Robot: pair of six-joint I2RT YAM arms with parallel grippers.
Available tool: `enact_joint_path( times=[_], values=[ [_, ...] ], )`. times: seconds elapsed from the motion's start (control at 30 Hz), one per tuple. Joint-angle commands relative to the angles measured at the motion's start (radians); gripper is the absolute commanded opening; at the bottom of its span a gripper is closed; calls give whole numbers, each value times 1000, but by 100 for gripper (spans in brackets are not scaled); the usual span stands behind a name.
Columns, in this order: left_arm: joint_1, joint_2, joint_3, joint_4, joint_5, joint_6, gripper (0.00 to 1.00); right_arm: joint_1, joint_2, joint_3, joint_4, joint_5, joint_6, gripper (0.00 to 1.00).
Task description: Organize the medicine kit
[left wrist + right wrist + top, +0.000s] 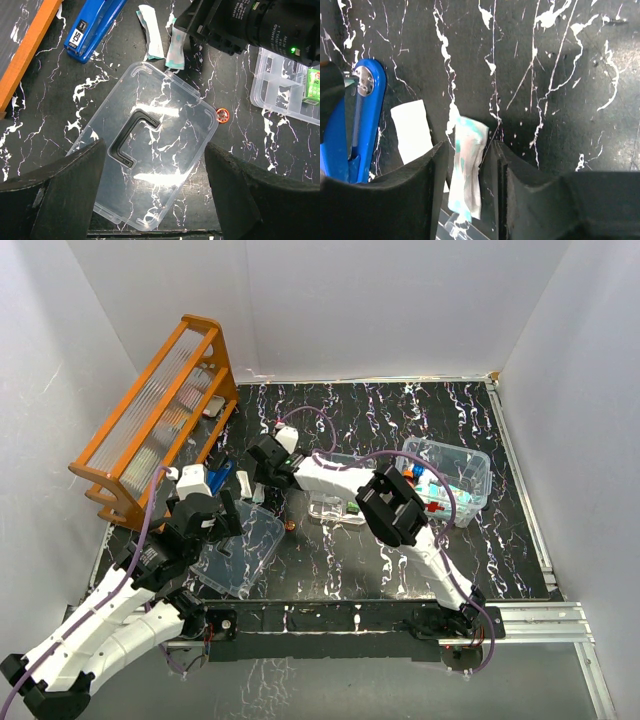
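Observation:
The kit's clear box (pixel 472 462) stands at the right with small bottles and packets in it. Its clear compartmented tray (pixel 335 508) lies mid-table and also shows in the left wrist view (pixel 280 95). The clear lid (pixel 180 125) with its dark handle (pixel 132 140) lies flat at the front left. My left gripper (pixel 154 145) hangs open and empty above the lid. My right gripper (pixel 470 150) is low at the table, jaws closed in on a teal-and-white packet (pixel 465 185) whose lower end touches the lid's corner. A second white packet (pixel 410 130) lies beside it.
A blue stapler (pixel 92 25) lies left of the packets. The orange wooden rack (pixel 160 420) stands at the far left. A small red-orange round item (pixel 222 115) lies by the lid's right corner. A green carton (pixel 314 85) sits in the tray. White walls enclose the table.

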Motion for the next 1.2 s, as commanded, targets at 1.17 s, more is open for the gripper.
enact_joint_path(
  times=[1.17],
  values=[
    [5,-42,23,-40,-90,-40,78,34,-12,122,-144,-101,-536,37]
  ],
)
